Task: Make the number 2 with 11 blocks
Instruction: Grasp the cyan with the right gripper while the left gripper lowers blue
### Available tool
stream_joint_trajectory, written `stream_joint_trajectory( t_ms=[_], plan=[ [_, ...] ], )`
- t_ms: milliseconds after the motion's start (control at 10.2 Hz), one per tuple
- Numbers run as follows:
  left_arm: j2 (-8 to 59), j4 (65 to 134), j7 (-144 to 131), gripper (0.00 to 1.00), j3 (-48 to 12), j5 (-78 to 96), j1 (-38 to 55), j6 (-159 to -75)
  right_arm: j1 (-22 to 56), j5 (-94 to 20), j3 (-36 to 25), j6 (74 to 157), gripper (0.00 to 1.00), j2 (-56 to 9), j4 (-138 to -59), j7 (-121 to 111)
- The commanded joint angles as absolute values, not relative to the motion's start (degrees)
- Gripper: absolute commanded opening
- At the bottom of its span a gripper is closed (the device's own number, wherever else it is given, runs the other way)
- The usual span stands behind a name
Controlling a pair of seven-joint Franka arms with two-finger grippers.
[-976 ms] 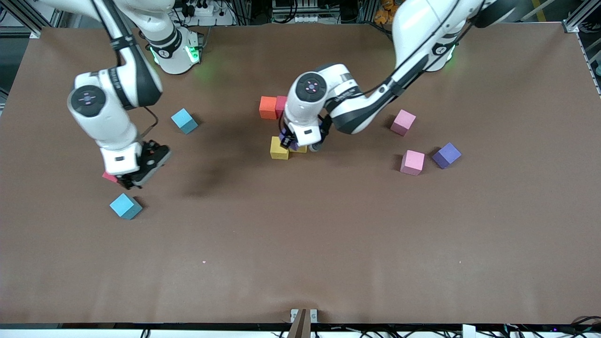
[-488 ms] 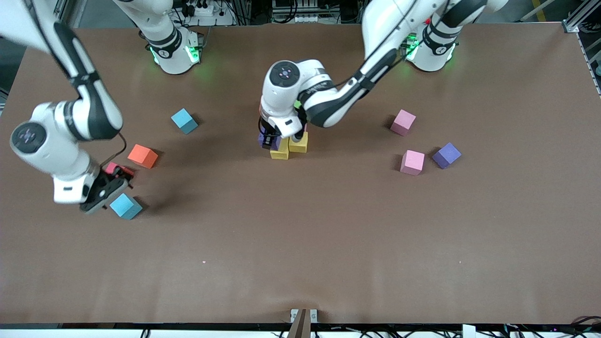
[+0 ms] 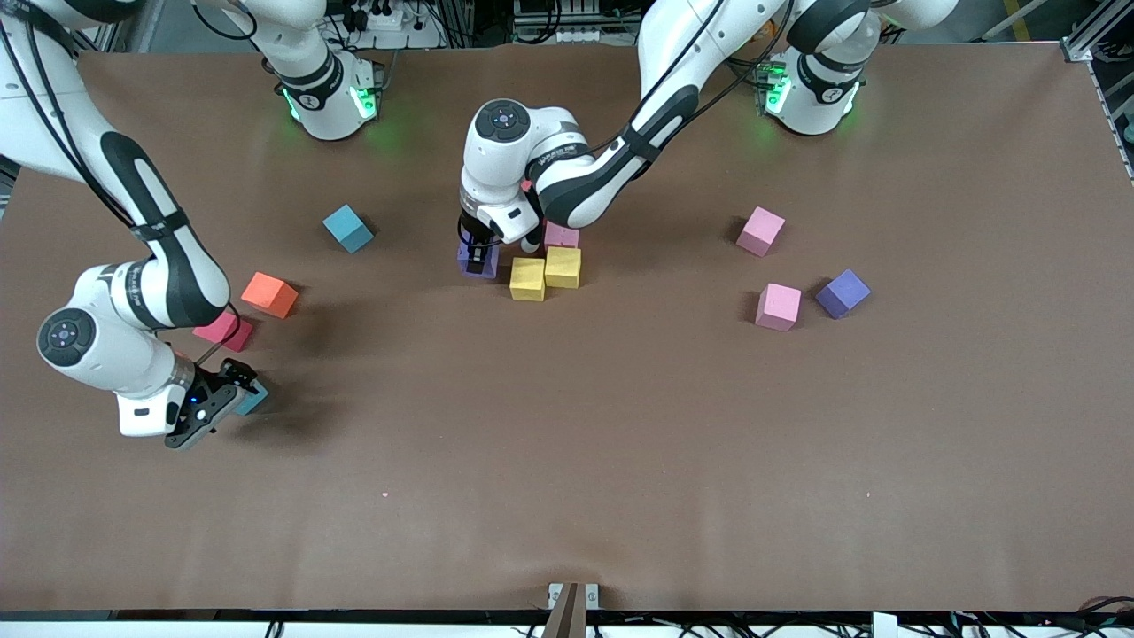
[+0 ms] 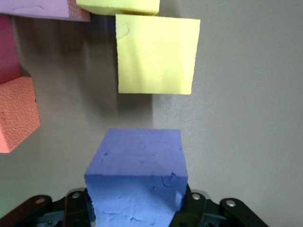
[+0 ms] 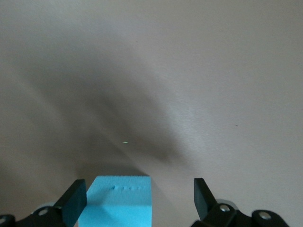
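My left gripper [image 3: 479, 259] is shut on a purple block [image 3: 467, 263] [image 4: 137, 179], low over the table beside the yellow block [image 3: 527, 278] [image 4: 156, 54], toward the right arm's end. A second yellow block [image 3: 563, 267] and a pink block [image 3: 561, 235] adjoin that yellow one. The left wrist view also shows an orange block [image 4: 16, 113] close by. My right gripper [image 3: 237, 390] [image 5: 139, 198] stands open around a light blue block [image 3: 255, 397] [image 5: 116, 201], which lies closer to one finger.
Loose blocks near the right arm: orange [image 3: 270, 294], red [image 3: 223, 330], light blue [image 3: 347, 228]. Toward the left arm's end lie two pink blocks [image 3: 761, 230] [image 3: 778, 307] and a purple one [image 3: 842, 292]. The left arm's wrist hides the blocks under it.
The left gripper carried the purple block from over the yellow blocks to beside them, toward the right arm's end. The right gripper swung down to the light blue block, uncovering the orange and red blocks.
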State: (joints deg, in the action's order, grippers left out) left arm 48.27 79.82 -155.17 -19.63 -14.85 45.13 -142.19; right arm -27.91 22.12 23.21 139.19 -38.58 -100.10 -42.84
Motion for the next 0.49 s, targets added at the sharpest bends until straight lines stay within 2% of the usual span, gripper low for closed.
stream_joint_trajectory(
  t_ms=[0,195,391],
  plan=[
    [49.66,78.4,-156.27,0.47,-18.63,-13.45,45.7,-143.0,-30.49,24.08,24.61,136.77,1.0,-39.2,-98.7,-44.73],
    [50.1,78.66,-155.92,0.5,-18.72,-13.45,45.53,-142.91,-29.8,18.84,24.87,133.96,1.0,-37.45,-98.53,-44.74],
    [50.1,78.84,-154.35,0.51,-18.72,-13.54,45.18,-142.91,-28.83,18.19,24.87,131.41,1.0,-35.86,-98.44,-45.26]
  ],
)
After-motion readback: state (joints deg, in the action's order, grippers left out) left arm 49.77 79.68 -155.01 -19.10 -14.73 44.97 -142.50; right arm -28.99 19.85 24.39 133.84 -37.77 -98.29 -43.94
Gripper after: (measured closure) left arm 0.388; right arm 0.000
